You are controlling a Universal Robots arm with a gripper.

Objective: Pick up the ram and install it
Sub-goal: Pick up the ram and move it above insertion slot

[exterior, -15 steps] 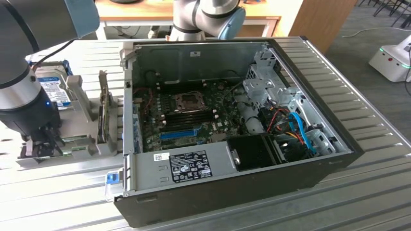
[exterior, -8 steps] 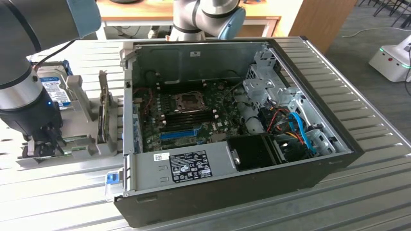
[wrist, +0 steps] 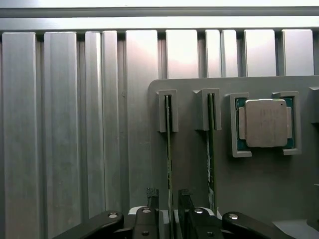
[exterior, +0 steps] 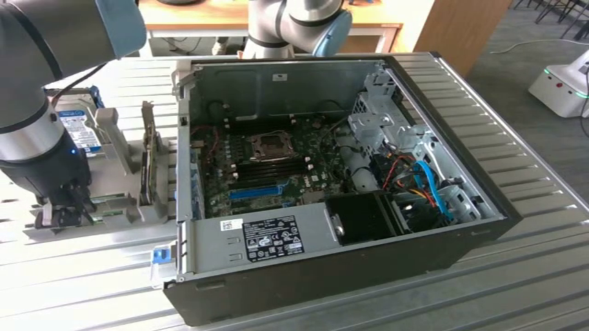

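Two green ram sticks stand on edge in slots of a grey holder plate (wrist: 259, 179). My gripper (wrist: 168, 193) is open. Its fingertips (wrist: 152, 192) sit on either side of one ram stick (wrist: 169, 144), with a small gap on each side. The other ram stick (wrist: 211, 149) stands in the neighbouring slot, outside the fingers. In the exterior view the gripper (exterior: 66, 210) is low over the grey holder (exterior: 120, 214), at that view's left and beside the open computer case (exterior: 304, 269). The motherboard (exterior: 276, 169) lies exposed inside the case.
A silver processor chip (wrist: 265, 123) rests in a pocket of the holder beside the sticks. A dark upright card (exterior: 150, 162) and a hard drive (exterior: 78, 134) stand on the holder. A blue slot (exterior: 253, 192) and cables (exterior: 432, 193) lie inside the case. All of it rests on a ribbed metal table (exterior: 515, 283).
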